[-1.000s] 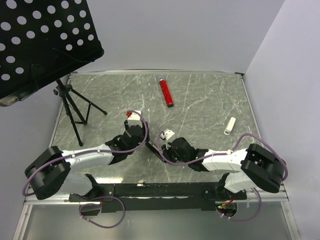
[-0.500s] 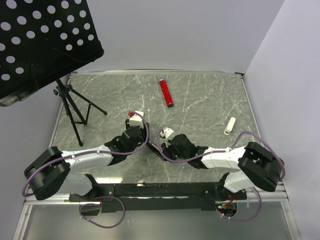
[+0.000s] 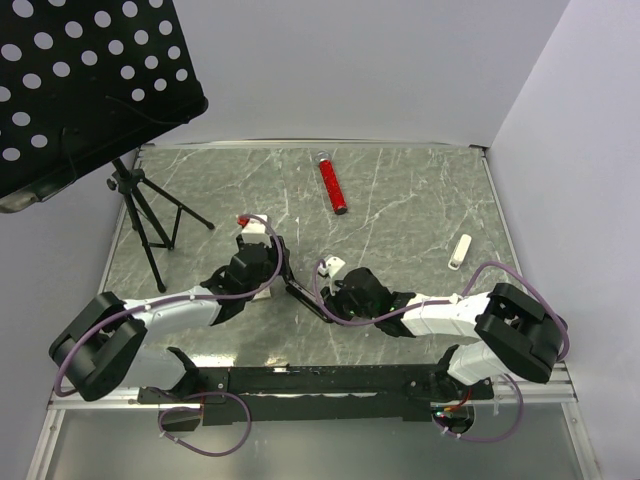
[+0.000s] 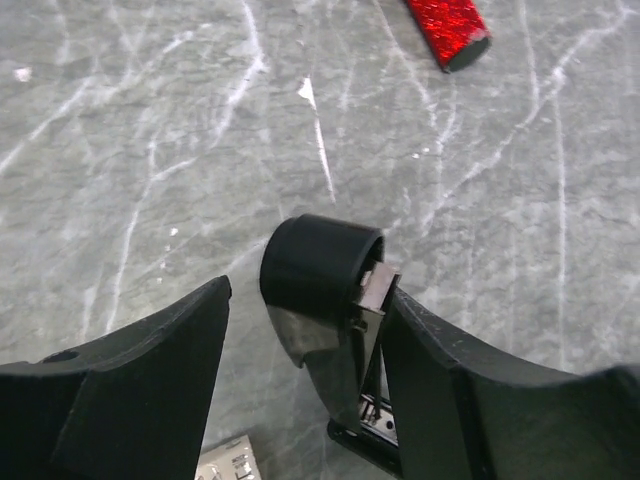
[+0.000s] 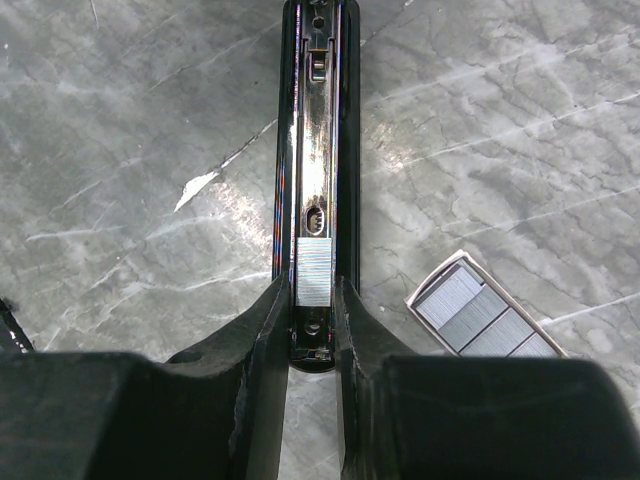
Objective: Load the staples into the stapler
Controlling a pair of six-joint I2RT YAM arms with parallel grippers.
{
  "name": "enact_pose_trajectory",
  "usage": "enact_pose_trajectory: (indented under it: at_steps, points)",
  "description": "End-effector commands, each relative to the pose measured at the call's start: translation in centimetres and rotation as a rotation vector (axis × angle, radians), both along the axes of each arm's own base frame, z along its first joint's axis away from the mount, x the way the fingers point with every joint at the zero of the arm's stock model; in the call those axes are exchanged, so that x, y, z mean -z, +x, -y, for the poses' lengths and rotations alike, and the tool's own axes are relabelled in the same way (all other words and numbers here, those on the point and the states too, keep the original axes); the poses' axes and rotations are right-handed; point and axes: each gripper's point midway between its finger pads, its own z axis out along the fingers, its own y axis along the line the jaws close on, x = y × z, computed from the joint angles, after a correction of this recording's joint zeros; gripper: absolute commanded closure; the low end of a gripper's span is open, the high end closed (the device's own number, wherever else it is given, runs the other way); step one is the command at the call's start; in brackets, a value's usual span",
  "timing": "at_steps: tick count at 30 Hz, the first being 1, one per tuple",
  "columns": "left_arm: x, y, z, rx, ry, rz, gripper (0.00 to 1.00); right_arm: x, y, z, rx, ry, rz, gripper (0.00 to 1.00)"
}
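The stapler (image 5: 315,120) lies open on the table, its shiny magazine channel facing up. The staples (image 5: 313,272), a short silver strip, sit in the channel at its near end. My right gripper (image 5: 312,290) is shut on the stapler's near end, one finger on each side. In the left wrist view the stapler's raised black lid (image 4: 320,270) stands between my left gripper's (image 4: 305,295) fingers, leaning on the right finger (image 4: 450,370) with a gap to the left one; this gripper is open. In the top view the stapler (image 3: 303,298) lies between the left gripper (image 3: 265,272) and the right gripper (image 3: 335,298).
A small open box of staple strips (image 5: 480,315) lies just left of the stapler; its corner shows in the left wrist view (image 4: 228,462). A red tube (image 3: 332,186) lies farther back. A white piece (image 3: 459,251) lies at the right. A tripod with a perforated black plate (image 3: 140,215) stands at the left.
My left gripper has moved back and to the left, away from the right gripper. The right gripper and the stapler have stayed in place.
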Motion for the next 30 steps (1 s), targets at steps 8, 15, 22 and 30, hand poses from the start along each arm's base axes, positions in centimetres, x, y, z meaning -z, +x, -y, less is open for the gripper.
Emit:
enact_pose_trajectory:
  at_steps: [8, 15, 22, 30]
  points:
    - [-2.2, -1.1, 4.1, 0.231, -0.036, 0.045, 0.55, -2.3, 1.0, -2.1, -0.043, 0.071, 0.054, 0.82]
    - [-1.0, -3.1, 5.5, 0.265, 0.117, 0.037, 0.63, -2.4, 1.6, -2.2, -0.024, 0.080, 0.066, 0.81]
    - [0.4, -4.4, 6.5, 0.288, 0.210, 0.014, 0.54, -2.7, 2.0, -2.4, 0.001, 0.114, 0.080, 0.76]
    - [1.0, -5.2, 8.3, 0.298, 0.273, 0.007, 0.48, -3.0, 2.3, -2.4, 0.019, 0.133, 0.105, 0.75]
